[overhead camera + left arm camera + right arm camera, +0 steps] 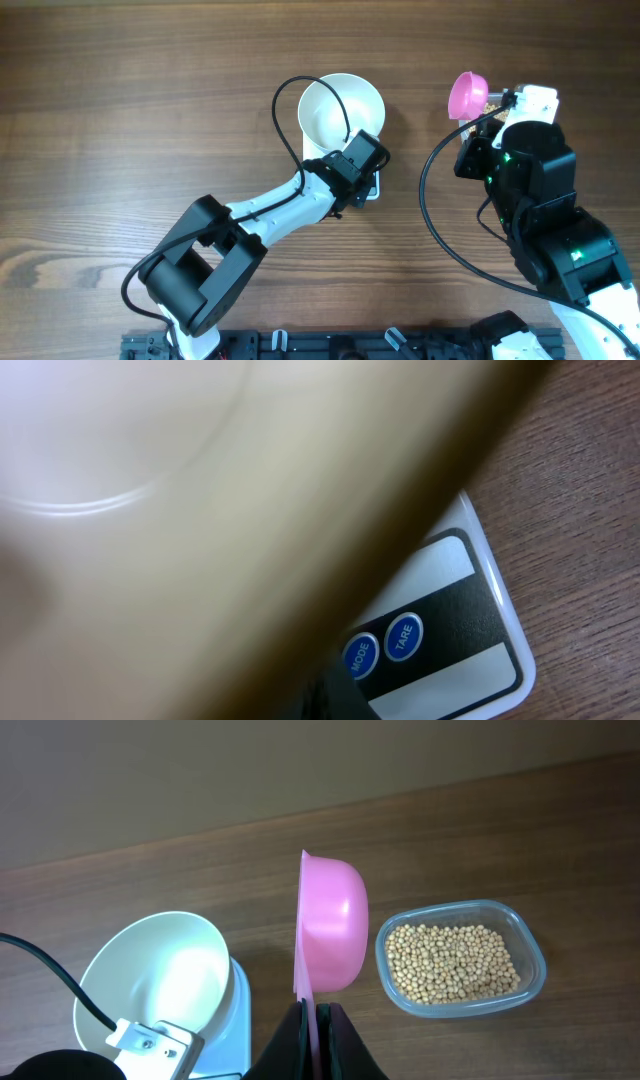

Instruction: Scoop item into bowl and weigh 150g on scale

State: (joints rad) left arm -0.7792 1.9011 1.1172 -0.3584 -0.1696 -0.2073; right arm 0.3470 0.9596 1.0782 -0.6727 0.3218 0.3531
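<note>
The white bowl [335, 108] stands empty on the white scale [373, 190], of which only a corner shows from above. My left gripper [358, 172] hangs shut over the scale's front panel. In the left wrist view the bowl [150, 510] is a close blur, and a dark fingertip [325, 700] sits beside the MODE and TARE buttons on the scale [440, 610]. My right gripper [316, 1018] is shut on the flat handle of a pink scoop [332, 925], which is empty and turned on its side. The beans [455, 960] lie in a clear tub right of the scoop.
The clear plastic tub [535, 960] rests on the wooden table to the right of the bowl [150, 975] and scale [242, 1010]. Black cables loop from both arms, one [290, 95] across the bowl's rim. In the overhead view the right arm hides the tub.
</note>
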